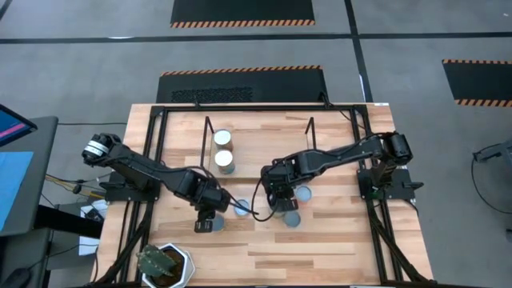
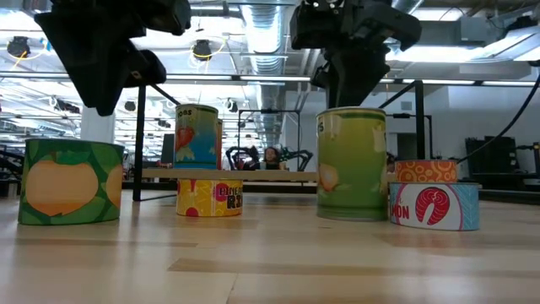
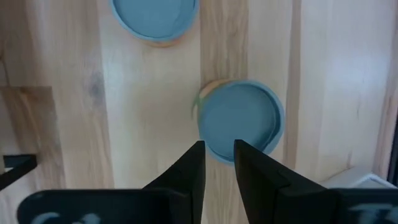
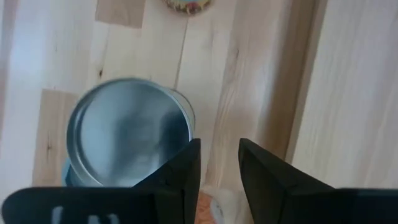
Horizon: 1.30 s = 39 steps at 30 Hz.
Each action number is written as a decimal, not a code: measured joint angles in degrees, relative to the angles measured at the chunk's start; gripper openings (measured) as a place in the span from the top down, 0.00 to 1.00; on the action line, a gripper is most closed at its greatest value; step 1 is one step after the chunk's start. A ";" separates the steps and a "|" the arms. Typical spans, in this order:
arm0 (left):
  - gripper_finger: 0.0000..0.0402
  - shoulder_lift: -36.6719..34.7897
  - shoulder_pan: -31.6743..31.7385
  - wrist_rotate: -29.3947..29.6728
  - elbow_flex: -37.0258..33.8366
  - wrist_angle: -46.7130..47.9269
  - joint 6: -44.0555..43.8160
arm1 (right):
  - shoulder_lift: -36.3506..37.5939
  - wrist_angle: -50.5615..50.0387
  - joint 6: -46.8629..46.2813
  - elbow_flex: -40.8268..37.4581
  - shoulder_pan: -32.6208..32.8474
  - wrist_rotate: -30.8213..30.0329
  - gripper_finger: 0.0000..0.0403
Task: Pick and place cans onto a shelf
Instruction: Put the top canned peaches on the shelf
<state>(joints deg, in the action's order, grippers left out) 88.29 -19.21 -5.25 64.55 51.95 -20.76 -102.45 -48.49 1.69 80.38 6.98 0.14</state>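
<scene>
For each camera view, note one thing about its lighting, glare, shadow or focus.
High view: even light, soft shadows under both arms on the table. Low view: bright ceiling lamps backlight the arms into near silhouettes, while the tall green can is well lit. Left wrist view: the blue can top looks soft-edged and matte. Right wrist view: the silvery can top carries a dark reflection.

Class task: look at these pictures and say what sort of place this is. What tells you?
Probably a robotics lab or industrial workshop: striped hazard mats on the grey floor, exposed ceiling pipes, and another robot rig behind the wooden table.
</scene>
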 joint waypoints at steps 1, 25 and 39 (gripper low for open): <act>0.82 0.00 -0.20 0.18 0.00 0.03 -0.16 | 0.00 -0.38 -0.20 -0.04 0.02 0.06 0.67; 0.82 -0.02 -0.55 4.47 0.00 0.04 -0.08 | 0.02 -0.79 -1.89 2.16 0.68 0.37 0.69; 0.82 -0.04 -0.55 4.62 0.00 0.06 0.16 | 0.02 -1.61 -3.69 2.15 3.48 -0.52 0.69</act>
<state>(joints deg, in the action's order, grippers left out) 88.25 -19.77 -0.62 64.55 52.00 -20.60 -102.43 -50.10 -2.00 82.53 10.46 -0.38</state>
